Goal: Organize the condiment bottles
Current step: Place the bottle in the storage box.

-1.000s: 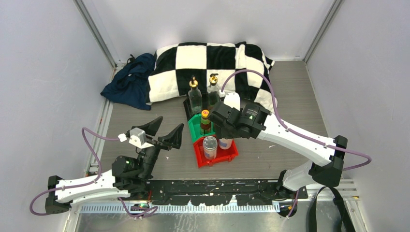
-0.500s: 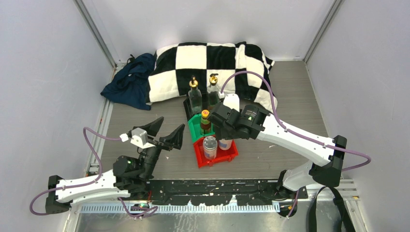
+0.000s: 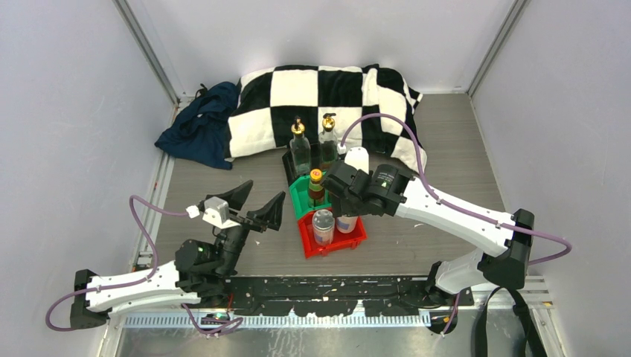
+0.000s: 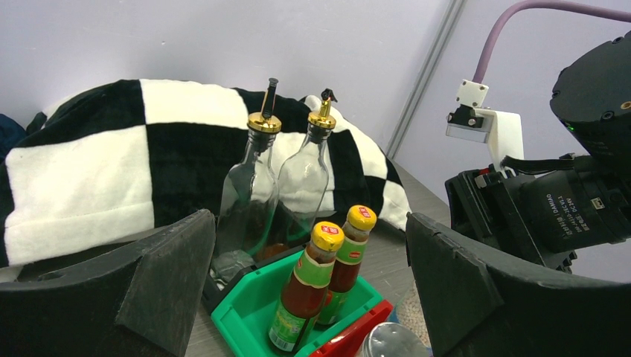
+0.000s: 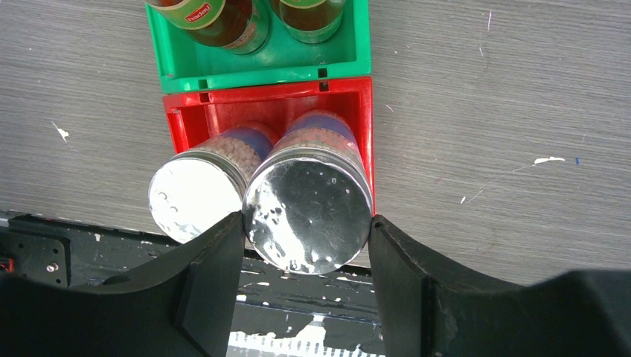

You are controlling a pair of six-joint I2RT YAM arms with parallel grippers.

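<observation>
From above, three bins stand in a row at the middle of the table (image 3: 446,149): black bin (image 3: 286,162) toward the far edge, green bin (image 3: 299,199) next, red bin (image 3: 316,245) nearest the near edge. Two glass bottles (image 3: 300,152) stand in the black bin and one sauce bottle (image 3: 316,186) shows in the green bin. The right gripper (image 3: 346,212) hangs over the red bin. The left gripper (image 3: 253,207) sits left of the bins, spread wide and holding nothing. A checkered cushion (image 3: 320,97) and blue cloth (image 3: 197,126) lie along the far edge.

The left wrist view shows both sauce bottles upright, side by side in the green bin.

The right wrist view shows the right gripper pinching the right-hand shaker jar (image 5: 307,204) by its silver lid, a finger touching each side. The left-hand shaker jar (image 5: 195,197) touches it, both in the red bin.
</observation>
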